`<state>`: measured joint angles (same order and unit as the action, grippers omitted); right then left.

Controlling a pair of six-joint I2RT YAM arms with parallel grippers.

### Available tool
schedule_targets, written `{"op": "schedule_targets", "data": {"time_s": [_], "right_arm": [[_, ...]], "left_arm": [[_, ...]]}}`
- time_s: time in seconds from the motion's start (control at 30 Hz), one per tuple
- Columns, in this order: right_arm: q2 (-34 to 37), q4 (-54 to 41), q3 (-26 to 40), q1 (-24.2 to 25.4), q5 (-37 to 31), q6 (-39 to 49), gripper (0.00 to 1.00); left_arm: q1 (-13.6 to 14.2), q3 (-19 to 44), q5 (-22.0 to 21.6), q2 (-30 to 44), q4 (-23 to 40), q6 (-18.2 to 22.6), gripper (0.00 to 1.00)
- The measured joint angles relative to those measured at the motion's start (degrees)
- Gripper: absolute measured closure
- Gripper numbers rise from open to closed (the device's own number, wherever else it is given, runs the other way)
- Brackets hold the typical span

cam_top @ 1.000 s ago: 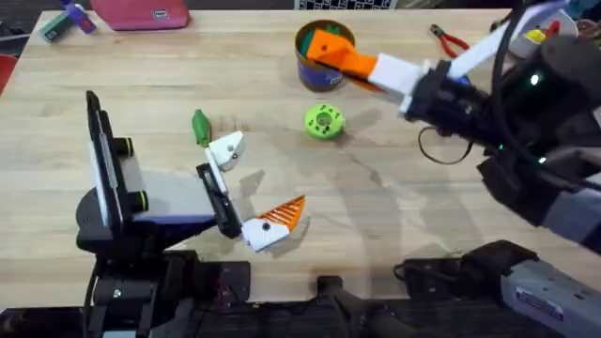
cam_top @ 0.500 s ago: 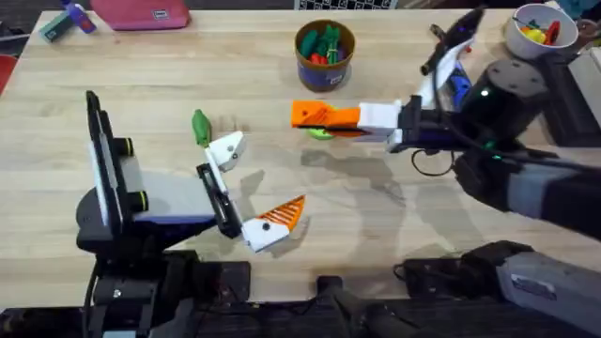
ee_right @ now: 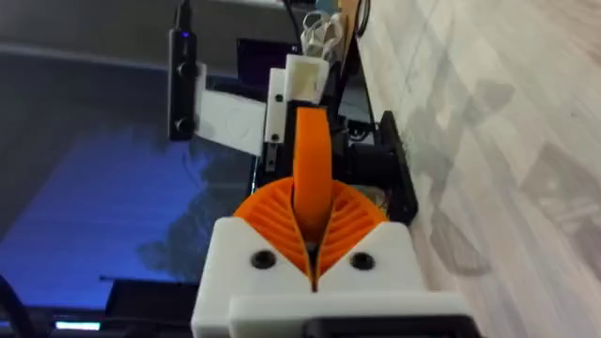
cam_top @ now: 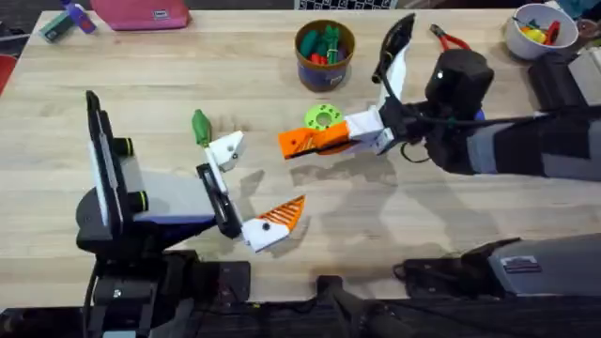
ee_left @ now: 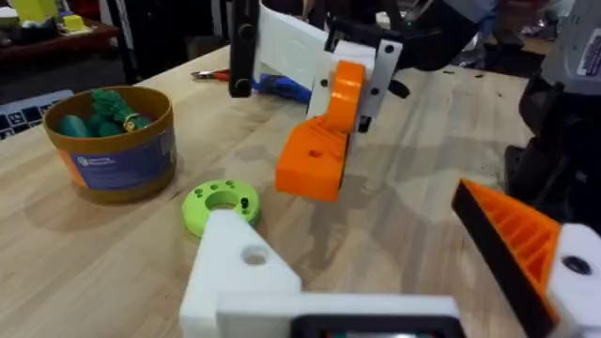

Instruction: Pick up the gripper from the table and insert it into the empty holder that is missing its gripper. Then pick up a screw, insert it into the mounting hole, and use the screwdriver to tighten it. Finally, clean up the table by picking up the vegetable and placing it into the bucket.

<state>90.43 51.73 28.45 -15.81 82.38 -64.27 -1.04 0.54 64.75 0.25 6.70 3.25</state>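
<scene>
My right gripper (cam_top: 333, 138) is shut on the loose orange gripper (cam_top: 295, 144), held above the table just in front of the lime-green disc (cam_top: 323, 117). The right wrist view has that gripper (ee_right: 312, 160) upright between my ribbed pads (ee_right: 272, 218). My left gripper (cam_top: 255, 183) stands open. One of its fingers is the bare white holder (cam_top: 225, 148), the other carries an orange tip (cam_top: 282, 216). From the left wrist, the holder (ee_left: 239, 268) points at the held gripper (ee_left: 315, 155). The green vegetable (cam_top: 200, 127) lies beside the holder. The bucket (cam_top: 325, 64) stands behind. The blue screwdriver (ee_left: 282, 89) lies behind the right gripper (ee_left: 355, 80).
Red-handled pliers (cam_top: 449, 38) and a white bowl (cam_top: 537, 36) sit at the back right. A pink pouch (cam_top: 141, 13) and a small blue-green object (cam_top: 68, 21) lie at the back left. Green toys fill the bucket. Bare wood stretches across the near middle.
The right arm has swung from over the bucket down and leftward, carrying the orange gripper past the green disc toward the left gripper. The left arm has not moved.
</scene>
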Motion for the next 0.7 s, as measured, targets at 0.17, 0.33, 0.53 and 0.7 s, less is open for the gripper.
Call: {"op": "schedule_targets", "data": {"time_s": [0.17, 0.33, 0.53, 0.7], "right_arm": [[0.79, 0.12, 3.71, -2.2, 2.97, 0.13, 0.991], [1.35, 0.22, 7.16, -4.03, 4.37, 0.94, 0.991], [6.8, 0.3, 11.25, -5.78, 4.86, 0.58, 0.991], [9.78, 0.17, 12.04, -7.61, 4.88, 0.33, 0.991]], "left_arm": [[0.0, 0.01, 0.0, 0.0, 0.0, 0.0, 0.014], [0.0, -0.01, 0.0, 0.0, 0.0, 0.01, 0.015], [0.0, -0.01, 0.0, 0.0, 0.0, 0.0, 0.015], [0.0, 0.01, 0.0, 0.0, 0.0, 0.0, 0.014]]}}
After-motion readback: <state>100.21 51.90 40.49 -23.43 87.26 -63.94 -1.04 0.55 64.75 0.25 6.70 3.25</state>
